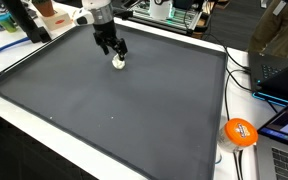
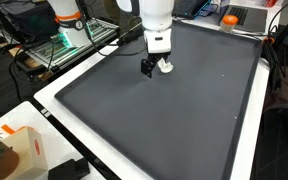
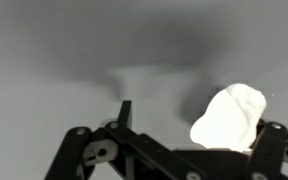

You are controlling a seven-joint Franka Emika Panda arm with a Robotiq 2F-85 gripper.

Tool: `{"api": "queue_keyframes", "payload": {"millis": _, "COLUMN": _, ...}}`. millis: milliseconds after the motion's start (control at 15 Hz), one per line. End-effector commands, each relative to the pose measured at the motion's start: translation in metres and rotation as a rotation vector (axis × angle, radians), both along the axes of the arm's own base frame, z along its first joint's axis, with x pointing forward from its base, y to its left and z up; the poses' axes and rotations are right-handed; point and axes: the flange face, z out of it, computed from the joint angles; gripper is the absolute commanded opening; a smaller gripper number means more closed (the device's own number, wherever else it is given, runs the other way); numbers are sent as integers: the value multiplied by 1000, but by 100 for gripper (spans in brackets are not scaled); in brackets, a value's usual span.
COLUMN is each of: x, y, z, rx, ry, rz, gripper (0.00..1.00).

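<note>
Wrist view has the tool (image 3: 196, 122) spread wide, pinching nothing; a white lump (image 3: 229, 118) sits at its three o'clock side, close against that finger. With no grip on it, the lump sticks to that finger, clear of the dark mat (image 1: 134, 110) covering the desk (image 2: 46, 100).

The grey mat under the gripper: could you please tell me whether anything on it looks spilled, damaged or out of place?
Nothing stands out. The grey mat lies flat, with only a few tiny pale specks. A small white lump sticks to the open gripper, and a jar with an orange lid rests off the mat.
</note>
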Motion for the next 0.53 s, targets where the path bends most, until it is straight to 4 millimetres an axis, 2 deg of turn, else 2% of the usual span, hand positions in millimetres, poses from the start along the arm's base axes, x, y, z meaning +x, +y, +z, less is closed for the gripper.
{"api": "queue_keyframes", "payload": {"millis": 0, "x": -1, "y": -2, "z": 32, "rx": -85, "ry": -85, "rz": 3, "gripper": 100}}
{"api": "queue_keyframes", "payload": {"millis": 200, "x": 2, "y": 8, "z": 43, "rx": -83, "ry": -82, "rz": 28, "gripper": 100}}
{"api": "queue_keyframes", "payload": {"millis": 467, "x": -1, "y": 32, "z": 28, "rx": -187, "ry": -38, "rz": 119, "gripper": 100}}
